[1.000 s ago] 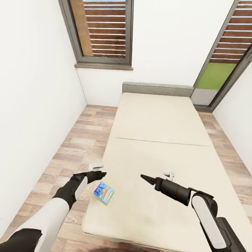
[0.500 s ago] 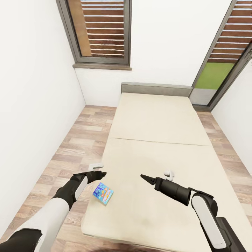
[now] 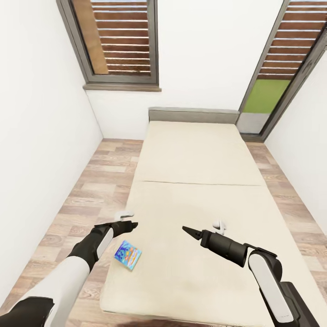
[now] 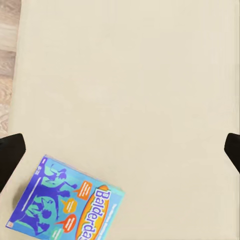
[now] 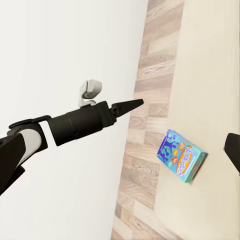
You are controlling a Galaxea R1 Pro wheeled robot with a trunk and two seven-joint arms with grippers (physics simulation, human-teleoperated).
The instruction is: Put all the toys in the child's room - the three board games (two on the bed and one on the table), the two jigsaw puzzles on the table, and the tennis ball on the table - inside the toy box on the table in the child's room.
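Observation:
A blue board game (image 3: pixel 127 255) with cartoon figures lies flat near the left front corner of the bed (image 3: pixel 195 181), a beige mattress with a grey headboard. My left gripper (image 3: pixel 130 225) hovers just above and behind it, open; the left wrist view looks down on the box (image 4: pixel 67 202) with the fingertips (image 4: pixel 10 150) spread wide at both edges. My right gripper (image 3: pixel 190 231) hangs open over the middle of the mattress, well to the right of the box. The right wrist view looks across at the board game (image 5: pixel 181 161) and my left gripper (image 5: pixel 131 104).
Wood plank floor (image 3: pixel 91 181) runs along the bed's left side up to a white wall (image 3: pixel 41 136). Dark-framed windows (image 3: pixel 116 41) stand behind the headboard, and a narrow strip of floor (image 3: pixel 290 200) lies on the bed's right.
The whole picture has shifted left and down a little, so the camera has moved. Both arms hold the same pose, and the board game lies where it was on the mattress.

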